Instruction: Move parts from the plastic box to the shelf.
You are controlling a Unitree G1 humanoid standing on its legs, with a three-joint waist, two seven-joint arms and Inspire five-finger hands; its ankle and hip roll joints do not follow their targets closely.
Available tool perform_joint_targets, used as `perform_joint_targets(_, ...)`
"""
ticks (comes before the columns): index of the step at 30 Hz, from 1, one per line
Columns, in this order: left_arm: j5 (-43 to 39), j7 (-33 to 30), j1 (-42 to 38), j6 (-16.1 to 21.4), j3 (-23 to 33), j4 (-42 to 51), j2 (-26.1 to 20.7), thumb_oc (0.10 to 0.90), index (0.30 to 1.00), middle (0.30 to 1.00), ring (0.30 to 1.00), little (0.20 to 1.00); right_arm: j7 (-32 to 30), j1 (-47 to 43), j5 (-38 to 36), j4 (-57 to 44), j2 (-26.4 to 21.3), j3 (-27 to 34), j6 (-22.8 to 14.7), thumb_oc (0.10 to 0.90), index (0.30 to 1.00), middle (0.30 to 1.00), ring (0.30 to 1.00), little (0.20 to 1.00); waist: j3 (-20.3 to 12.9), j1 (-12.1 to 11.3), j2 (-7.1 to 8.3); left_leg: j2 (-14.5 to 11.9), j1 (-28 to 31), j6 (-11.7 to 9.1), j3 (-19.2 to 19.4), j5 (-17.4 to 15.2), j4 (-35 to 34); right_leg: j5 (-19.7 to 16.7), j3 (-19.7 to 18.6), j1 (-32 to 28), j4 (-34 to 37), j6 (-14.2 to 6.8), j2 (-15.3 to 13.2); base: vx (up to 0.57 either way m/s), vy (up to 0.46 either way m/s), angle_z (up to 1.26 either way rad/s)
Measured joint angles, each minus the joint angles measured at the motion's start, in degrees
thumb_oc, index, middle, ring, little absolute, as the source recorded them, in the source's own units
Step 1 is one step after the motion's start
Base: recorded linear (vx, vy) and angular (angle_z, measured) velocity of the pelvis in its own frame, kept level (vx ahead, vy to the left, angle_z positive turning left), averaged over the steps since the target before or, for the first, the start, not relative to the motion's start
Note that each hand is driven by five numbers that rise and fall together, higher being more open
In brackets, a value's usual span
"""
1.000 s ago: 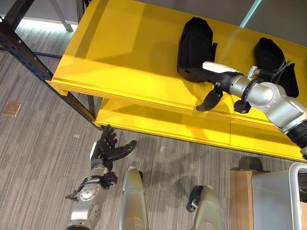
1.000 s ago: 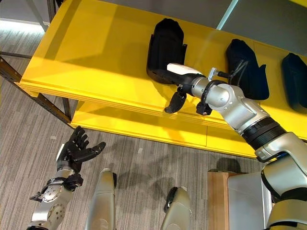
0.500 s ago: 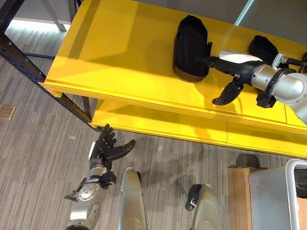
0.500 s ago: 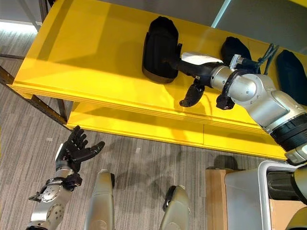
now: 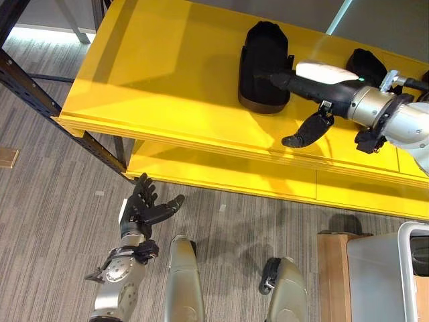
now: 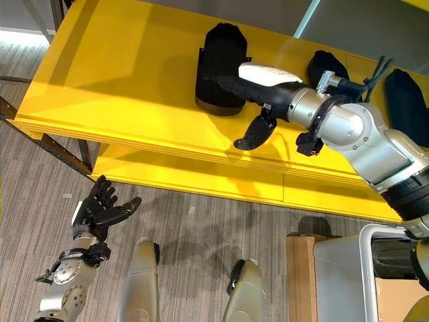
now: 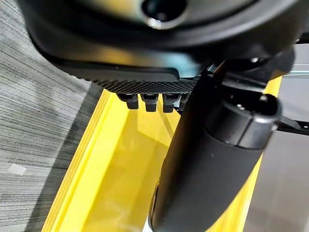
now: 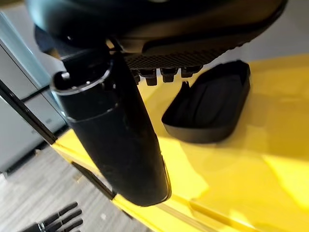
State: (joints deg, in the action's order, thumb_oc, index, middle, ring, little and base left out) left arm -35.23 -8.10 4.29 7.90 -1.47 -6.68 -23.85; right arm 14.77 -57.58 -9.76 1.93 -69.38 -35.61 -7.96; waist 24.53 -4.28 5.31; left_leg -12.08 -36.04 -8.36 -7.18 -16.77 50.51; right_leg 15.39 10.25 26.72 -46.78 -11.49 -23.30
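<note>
— Head views? 
— A black moulded part (image 5: 264, 66) lies on the yellow shelf (image 5: 167, 74); the right hand (image 5: 305, 80) reaches over it, fingers straight, thumb hanging loose. The left hand (image 6: 100, 210) hangs spread above the floor.

— Right wrist view? 
— The part sits apart, past the fingertips (image 8: 166, 75).

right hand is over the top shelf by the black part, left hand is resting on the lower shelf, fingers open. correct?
Not quite. The left hand is not on the lower shelf: the left eye view shows it low over the carpeted floor in front of the rack, fingers open. The rest holds: the right hand reaches over the top shelf, fingers straight beside the black part.
</note>
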Motion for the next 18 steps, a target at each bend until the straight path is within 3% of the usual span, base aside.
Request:
perform_joint_targets(7,0.0,0.0,1.3,0.0,1.0,0.1,0.1,0.900,1.000,1.000,1.000,1.000,-1.4,12.5,0.0,-2.2,-0.8,11.1,-1.0,0.900,1.000,1.000,1.000,1.000,0.0,0.9,0.08,0.0,0.0,0.2,0.2,-0.1,0.0,-0.6,-0.1,-0.2,0.8,-0.1,0.1,0.00,0.000,-0.01)
perform_joint_targets(13,0.0,-0.1,1.5,0.0,1.4,0.0,0.1,0.900,1.000,1.000,1.000,1.000,-2.2,13.3,0.0,-1.8,-1.1,11.4,-0.8,0.900,1.000,1.000,1.000,1.000,0.0,1.5,0.07,-0.6,0.1,0.2,0.3,-0.1,0.0,-0.5,-0.2,0.0,0.8,0.3,0.3,0.00,0.002,-0.02)
perform_joint_targets(14,0.0,0.0,1.4,0.0,1.3,0.0,0.4,0.900,1.000,1.000,1.000,1.000,-3.3,22.4,0.3,-1.6,1.0,20.6,-3.2,0.900,1.000,1.000,1.000,1.000,-0.1,0.9,0.11,-0.5,0.1,0.2,0.5,-0.1,-0.2,-0.5,-0.1,-0.2,1.0,0.4,0.3,0.00,0.000,0.00)
perform_joint_targets(18,0.0,-0.4,2.9,0.0,2.3,0.1,0.3,0.900,1.000,1.000,1.000,1.000,-4.8,24.5,0.7,0.6,0.8,21.9,-1.2,0.900,1.000,1.000,1.000,1.000,-0.1,1.7,0.05,-0.6,0.2,0.2,0.7,-0.1,-0.3,-0.8,-0.6,0.2,1.1,0.0,0.3,0.00,0.000,-0.03)
